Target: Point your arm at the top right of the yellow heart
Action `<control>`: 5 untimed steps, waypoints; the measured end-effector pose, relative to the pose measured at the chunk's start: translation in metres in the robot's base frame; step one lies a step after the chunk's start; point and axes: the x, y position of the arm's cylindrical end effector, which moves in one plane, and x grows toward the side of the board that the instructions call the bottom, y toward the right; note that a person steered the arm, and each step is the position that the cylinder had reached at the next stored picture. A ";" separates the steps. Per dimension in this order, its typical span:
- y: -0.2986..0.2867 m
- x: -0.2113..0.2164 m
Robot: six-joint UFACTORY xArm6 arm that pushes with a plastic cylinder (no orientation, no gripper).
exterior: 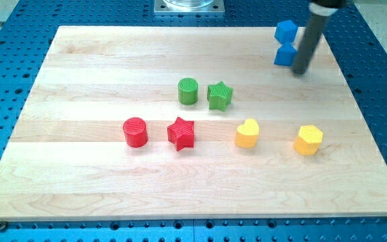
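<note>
The yellow heart [247,133] lies on the wooden board [79,81], right of centre. My tip [301,71] is at the end of the dark rod in the view's upper right. It stands well above and to the right of the heart, not touching it. The tip is right next to the lower blue block [285,56]; a second blue block [286,30] sits just above that one.
A yellow hexagon [308,140] lies to the right of the heart. A green star [220,95] and a green cylinder [188,91] sit above and left of the heart. A red star [181,133] and a red cylinder [135,132] lie to its left.
</note>
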 end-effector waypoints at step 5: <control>-0.003 0.053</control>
